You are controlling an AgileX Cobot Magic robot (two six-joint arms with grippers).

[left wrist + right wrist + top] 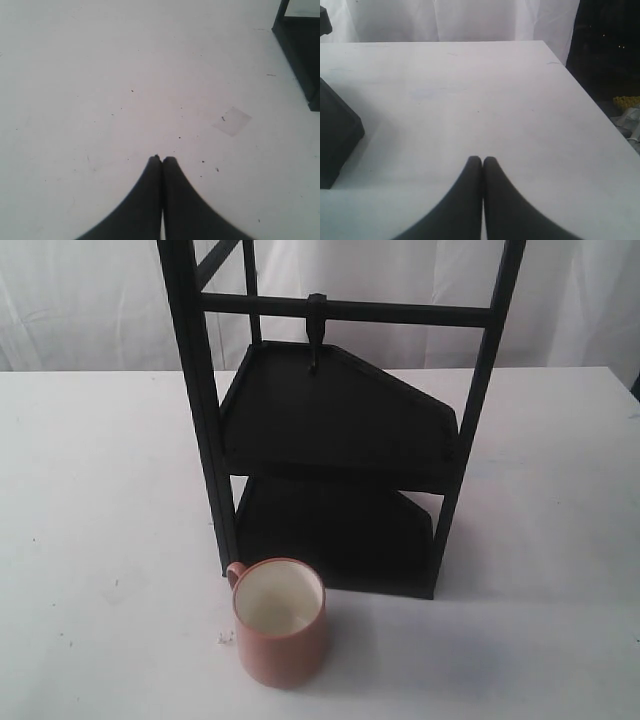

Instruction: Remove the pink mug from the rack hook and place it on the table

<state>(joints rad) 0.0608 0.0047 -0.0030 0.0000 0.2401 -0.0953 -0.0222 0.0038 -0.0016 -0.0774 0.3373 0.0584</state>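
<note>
The pink mug [280, 625] stands upright on the white table [90, 500], just in front of the rack's left post, its handle toward the rack and its cream inside showing. The rack [340, 430] rises behind it with two angular shelves. The small rack hook [316, 332] hangs bare from the upper crossbar. Neither gripper shows in the exterior view. My left gripper [162, 159] is shut on nothing above bare table, and a corner of the rack [300, 55] lies off to one side. My right gripper [482, 159] is also shut and empty.
A white curtain [90, 300] backs the table. In the right wrist view the table edge [585, 95] drops into a dark area holding yellow and pale clutter [627, 107]. A faint square patch [231, 121] and specks mark the table in the left wrist view.
</note>
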